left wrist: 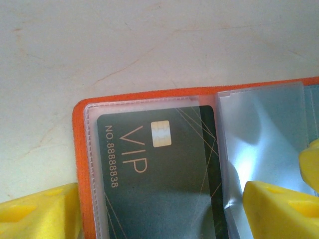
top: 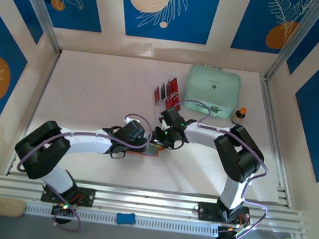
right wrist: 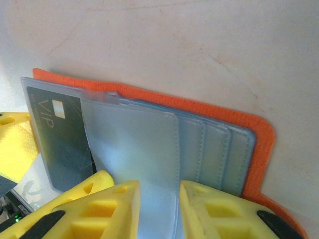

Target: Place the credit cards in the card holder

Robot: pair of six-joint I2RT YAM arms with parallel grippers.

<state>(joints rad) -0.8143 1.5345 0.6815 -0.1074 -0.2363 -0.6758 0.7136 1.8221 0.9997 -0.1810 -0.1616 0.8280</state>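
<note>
This is a lab's robot test cell: a pale table (top: 93, 80) boxed in by blue leaf-print wall panels (top: 163, 7) at the top and sides, metal corner posts (top: 36, 4), and aluminium rails (top: 148, 200) along the bottom holding two robot arms (top: 85, 142).

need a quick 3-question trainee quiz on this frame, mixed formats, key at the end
1. True or false: the black VIP card already sits inside a clear pocket of the orange card holder.
2. In the top view, where are the red cards? A) just left of the mint-green case; B) by the arm bases; C) on the card holder.
3. Short answer: which arm's jaws straddle the loose clear sleeve?
Key: 1 true; 2 A; 3 the right arm's jaws, standing apart.
</note>
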